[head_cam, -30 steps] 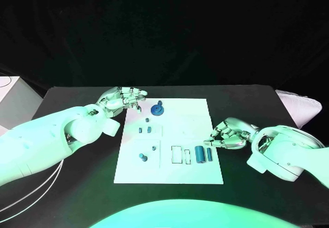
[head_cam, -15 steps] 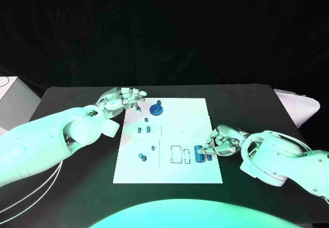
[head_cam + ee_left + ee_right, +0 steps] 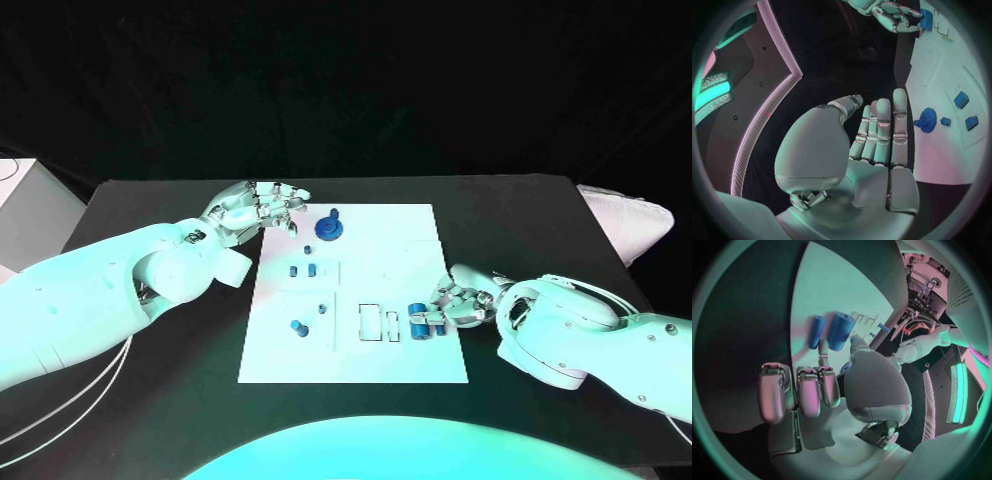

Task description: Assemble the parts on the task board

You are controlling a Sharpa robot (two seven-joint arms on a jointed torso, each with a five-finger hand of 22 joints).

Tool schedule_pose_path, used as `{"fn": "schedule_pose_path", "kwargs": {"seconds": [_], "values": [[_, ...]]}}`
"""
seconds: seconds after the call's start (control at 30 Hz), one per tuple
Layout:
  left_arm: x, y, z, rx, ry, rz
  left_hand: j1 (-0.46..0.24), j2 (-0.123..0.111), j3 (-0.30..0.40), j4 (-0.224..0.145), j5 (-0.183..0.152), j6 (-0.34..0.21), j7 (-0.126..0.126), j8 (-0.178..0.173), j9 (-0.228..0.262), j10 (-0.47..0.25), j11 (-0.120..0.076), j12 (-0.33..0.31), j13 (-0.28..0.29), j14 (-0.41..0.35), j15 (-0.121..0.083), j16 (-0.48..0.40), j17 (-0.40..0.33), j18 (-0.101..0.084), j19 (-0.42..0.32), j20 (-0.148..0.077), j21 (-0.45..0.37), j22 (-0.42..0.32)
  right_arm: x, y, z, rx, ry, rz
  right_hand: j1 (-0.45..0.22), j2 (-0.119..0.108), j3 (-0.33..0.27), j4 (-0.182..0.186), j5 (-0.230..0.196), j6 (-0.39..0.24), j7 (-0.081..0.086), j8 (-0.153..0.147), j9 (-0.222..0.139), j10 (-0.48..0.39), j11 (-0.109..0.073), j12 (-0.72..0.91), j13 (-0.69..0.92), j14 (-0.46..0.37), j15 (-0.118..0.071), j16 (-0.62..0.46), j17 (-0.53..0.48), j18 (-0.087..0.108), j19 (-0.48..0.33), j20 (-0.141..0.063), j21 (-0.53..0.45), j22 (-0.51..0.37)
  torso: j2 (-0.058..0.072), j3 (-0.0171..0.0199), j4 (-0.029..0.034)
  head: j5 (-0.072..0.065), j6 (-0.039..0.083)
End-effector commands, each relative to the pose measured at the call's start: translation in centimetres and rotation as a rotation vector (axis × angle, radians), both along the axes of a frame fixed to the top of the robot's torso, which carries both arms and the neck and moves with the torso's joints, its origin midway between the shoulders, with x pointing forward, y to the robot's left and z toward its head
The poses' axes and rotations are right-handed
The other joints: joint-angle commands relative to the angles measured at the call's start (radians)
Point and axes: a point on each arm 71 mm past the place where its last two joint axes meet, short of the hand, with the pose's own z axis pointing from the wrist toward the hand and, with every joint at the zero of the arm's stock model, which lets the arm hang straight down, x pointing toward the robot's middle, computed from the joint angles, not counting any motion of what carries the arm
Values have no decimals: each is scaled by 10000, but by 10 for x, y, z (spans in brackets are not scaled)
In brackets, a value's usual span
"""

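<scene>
The white task board (image 3: 361, 350) lies mid-table. Near its right edge lie a thick blue cylinder (image 3: 417, 322) (image 3: 841, 331) and a thin one (image 3: 816, 332), side by side. My right hand (image 3: 462, 301) (image 3: 823, 385) reaches over them. One finger and the thumb stand on either side of the thick cylinder's near end, and the other fingers are curled in. Both cylinders lie flat on the board. My left hand (image 3: 260, 208) (image 3: 873, 145) hovers flat with straight fingers off the board's far left corner, holding nothing. A blue gear (image 3: 330, 230) (image 3: 927, 120) stands beside it.
Two small blue pieces (image 3: 303, 270) (image 3: 967, 111) sit left of the board's middle, and another pair (image 3: 300, 327) lies lower left. Two outlined slots (image 3: 379, 324) lie just left of the cylinders. A white box (image 3: 29, 200) stands at the table's left edge.
My right hand has slid left from beside the board onto its right edge, closing in on the two cylinders. The left hand has stayed put.
</scene>
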Motion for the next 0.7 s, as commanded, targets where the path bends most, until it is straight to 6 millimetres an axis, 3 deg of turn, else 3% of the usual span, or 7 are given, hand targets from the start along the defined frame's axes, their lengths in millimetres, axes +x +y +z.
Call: {"fn": "schedule_pose_path", "kwargs": {"seconds": [0.03, 0.33, 0.7], "values": [[-1, -3, 2, -157, -157, -283, -94, 30, -3, 43, 28, -99, 6, 33, -16, -71, 24, 28, -13, -56, 6, -50, 11, 146, 82, 21, -64, -10, -1, 1, -3, -478, 197, 106, -96, 43, -113, 9, -57, -64, -37, 51, 10, 595, -64, -48, 1957, 950, -75, 54, 2236, -153, 679, -61, 62, 1809, -6, -1, -9, 8, -5], [-2, -2, 2, -180, -139, -355, -102, 32, -5, 51, 30, -102, 6, 33, -18, -73, 24, 28, -14, -56, 7, -50, 12, 146, 83, 22, -69, -14, -2, 10, -8, -770, 48, 442, -117, 23, -209, -2, -87, -80, -34, 61, 13, 565, -61, -89, 1918, 955, -72, 62, 2260, -156, 682, -58, 76, 1823, 5, 4, 3, 6, -13], [-2, -1, 2, -158, -115, -363, -102, 32, -5, 51, 30, -102, 6, 33, -18, -73, 24, 28, -14, -56, 7, -50, 12, 146, 83, 22, -69, -14, -3, 17, -14, -1010, -15, 716, 544, -3, -286, -23, 1, -134, -26, 108, 22, 547, -53, -132, 1910, 961, -63, 70, 2295, -164, 686, -48, 104, 1859, 1, -4, -5, 11, -60]]}}
